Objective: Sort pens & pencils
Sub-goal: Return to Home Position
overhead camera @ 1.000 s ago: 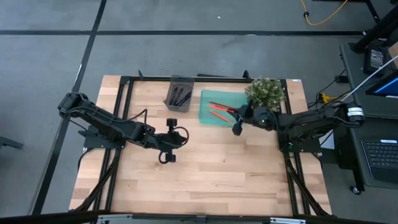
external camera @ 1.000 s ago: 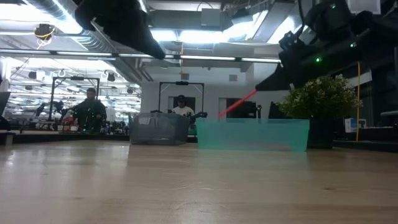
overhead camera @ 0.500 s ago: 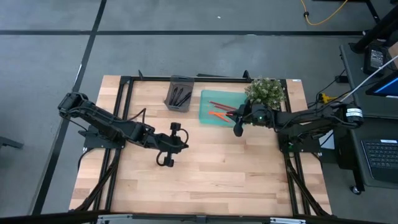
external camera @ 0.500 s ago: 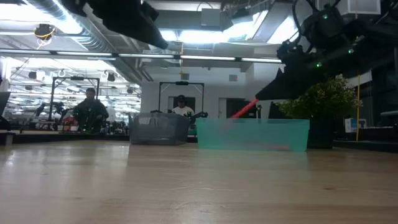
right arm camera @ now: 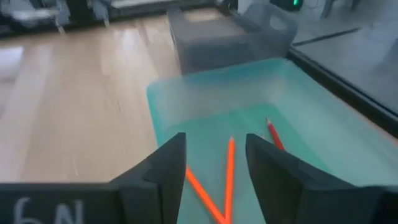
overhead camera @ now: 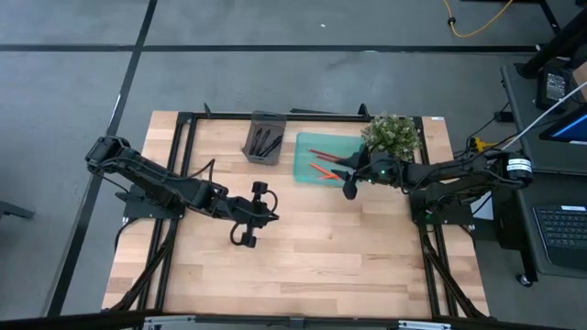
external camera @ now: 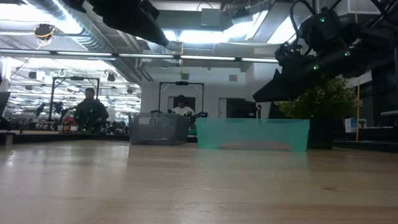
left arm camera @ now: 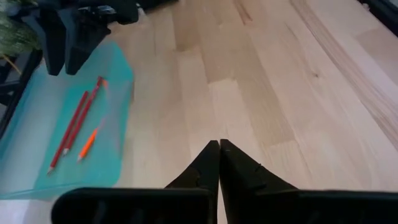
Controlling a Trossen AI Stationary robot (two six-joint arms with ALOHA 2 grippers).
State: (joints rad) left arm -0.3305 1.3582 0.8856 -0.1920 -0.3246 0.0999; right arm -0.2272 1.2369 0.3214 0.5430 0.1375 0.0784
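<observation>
Several red and orange pencils (right arm camera: 229,167) lie flat on the floor of the teal tray (overhead camera: 312,145) at the table's far middle. They also show in the left wrist view as pencils (left arm camera: 73,127). Black pens (overhead camera: 266,143) lie in the grey tray (overhead camera: 264,121) to its left. My right gripper (right arm camera: 214,168) hovers open over the teal tray's near right part, with nothing between its fingers. It shows from above as my right gripper (overhead camera: 348,181). My left gripper (left arm camera: 219,150) is shut and empty above the bare table middle.
A potted green plant (overhead camera: 392,136) stands at the far right beside the teal tray, close behind my right arm. Bare wooden tabletop (overhead camera: 303,257) fills the near half. Beyond the table, people (external camera: 91,109) stand in the room.
My right gripper has opened above the teal tray and let go of a red pencil. The pencil slanted down from the fingers before and has dropped into the tray among the others.
</observation>
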